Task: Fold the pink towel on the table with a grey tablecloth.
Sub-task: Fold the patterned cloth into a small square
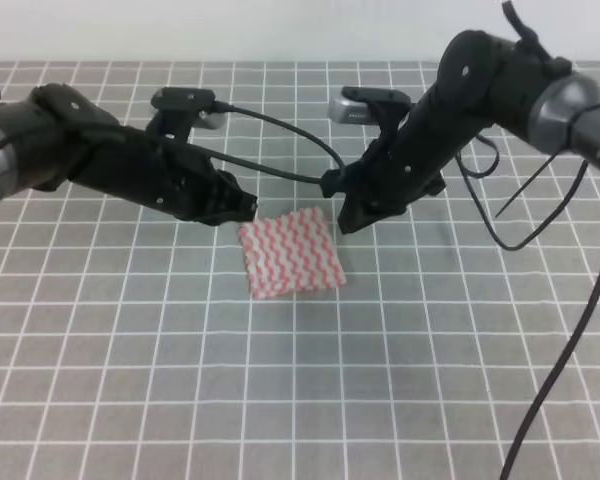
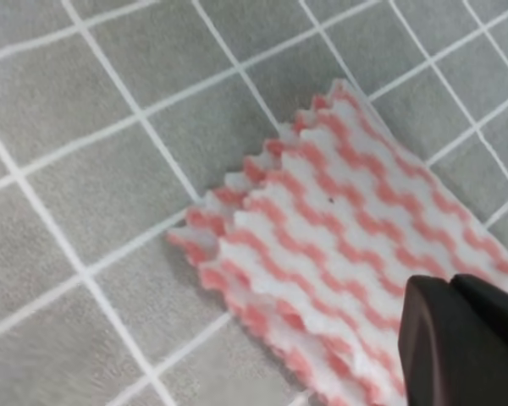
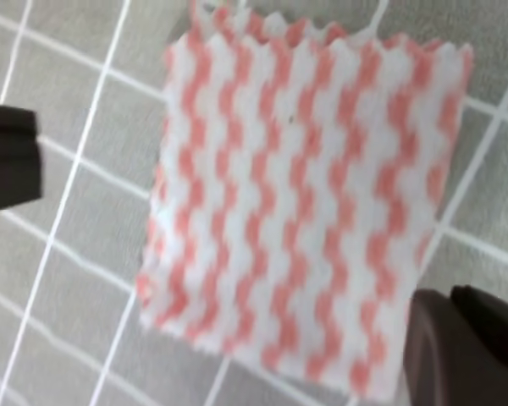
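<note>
Pink towel [image 1: 290, 254] folded flat on the grey tablecloth [image 1: 130, 350], left gripper [image 1: 242, 208] just beside its upper-left corner, right gripper [image 1: 345, 215] by its upper-right corner, jaw states impossible to tell.

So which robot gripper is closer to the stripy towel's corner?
Both are close, but the left gripper is nearest, right at the pink towel's far-left corner; the right gripper hangs just off the far-right corner.

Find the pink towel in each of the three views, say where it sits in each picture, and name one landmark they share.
Exterior high: the pink towel lies at centre, between the two arms.
Left wrist: it runs from centre to the lower right, layered edges showing.
Right wrist: it fills the middle, top edge near the frame's top.
Shared landmark: the white grid of the grey tablecloth around the towel.
</note>
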`<act>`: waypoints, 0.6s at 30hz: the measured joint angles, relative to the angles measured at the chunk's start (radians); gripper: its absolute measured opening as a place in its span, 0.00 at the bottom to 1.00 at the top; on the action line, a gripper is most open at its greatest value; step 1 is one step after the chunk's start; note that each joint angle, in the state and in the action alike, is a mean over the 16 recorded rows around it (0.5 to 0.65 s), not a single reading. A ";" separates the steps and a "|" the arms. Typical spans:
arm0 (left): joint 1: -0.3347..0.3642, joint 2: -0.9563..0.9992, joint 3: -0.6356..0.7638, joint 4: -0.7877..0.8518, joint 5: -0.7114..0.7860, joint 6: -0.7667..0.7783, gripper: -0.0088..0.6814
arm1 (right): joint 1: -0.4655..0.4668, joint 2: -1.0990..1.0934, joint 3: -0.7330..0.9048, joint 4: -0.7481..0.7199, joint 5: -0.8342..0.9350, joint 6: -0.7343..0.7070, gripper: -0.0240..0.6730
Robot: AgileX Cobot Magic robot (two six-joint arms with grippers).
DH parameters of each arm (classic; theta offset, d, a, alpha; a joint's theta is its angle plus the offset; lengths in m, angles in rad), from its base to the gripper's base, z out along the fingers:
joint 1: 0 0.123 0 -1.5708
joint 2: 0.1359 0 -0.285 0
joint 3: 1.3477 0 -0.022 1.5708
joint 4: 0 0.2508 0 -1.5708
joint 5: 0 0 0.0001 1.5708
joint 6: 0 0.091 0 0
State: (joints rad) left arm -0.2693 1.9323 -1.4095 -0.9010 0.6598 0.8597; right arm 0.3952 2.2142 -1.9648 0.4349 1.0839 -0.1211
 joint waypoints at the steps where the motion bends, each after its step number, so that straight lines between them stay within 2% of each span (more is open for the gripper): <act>1: 0.000 0.004 0.000 -0.015 -0.006 0.003 0.01 | -0.001 0.004 0.000 0.001 -0.003 0.001 0.08; 10: -0.035 0.068 -0.036 -0.137 -0.059 0.060 0.01 | -0.030 0.024 0.000 0.003 0.000 0.010 0.13; 18: -0.078 0.166 -0.096 -0.174 -0.061 0.091 0.01 | -0.081 0.025 0.000 -0.005 0.048 0.012 0.06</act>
State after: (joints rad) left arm -0.3469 2.0980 -1.5052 -1.0750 0.5987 0.9511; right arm 0.3141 2.2395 -1.9649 0.4301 1.1315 -0.1092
